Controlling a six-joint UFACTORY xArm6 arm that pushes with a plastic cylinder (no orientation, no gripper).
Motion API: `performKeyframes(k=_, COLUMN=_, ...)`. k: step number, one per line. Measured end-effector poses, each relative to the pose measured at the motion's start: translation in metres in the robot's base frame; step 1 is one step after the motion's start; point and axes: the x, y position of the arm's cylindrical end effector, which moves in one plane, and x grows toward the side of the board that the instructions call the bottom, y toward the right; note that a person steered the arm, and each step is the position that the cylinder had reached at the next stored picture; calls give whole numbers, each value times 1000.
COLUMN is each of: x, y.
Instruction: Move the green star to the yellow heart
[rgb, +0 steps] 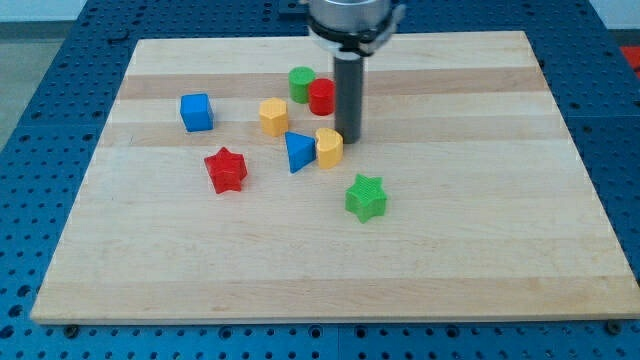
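Observation:
The green star (366, 197) lies on the wooden board (470, 250) a little below the view's middle. The yellow heart (329, 147) sits above and left of it, touching a blue triangle (298, 152) on its left. My tip (348, 139) stands just right of the yellow heart's upper edge, close to it, and well above the green star. The dark rod rises from there to the view's top.
A red cylinder (322, 97) and a green cylinder (301, 84) stand just left of the rod. A yellow hexagon (273, 116), a blue cube (197, 112) and a red star (226, 169) lie further left.

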Motion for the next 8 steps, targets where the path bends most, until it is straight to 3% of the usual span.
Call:
performKeyframes(k=3, x=82, y=43)
performKeyframes(k=4, x=87, y=67)
performKeyframes(k=6, x=148, y=69)
performKeyframes(k=8, x=141, y=24)
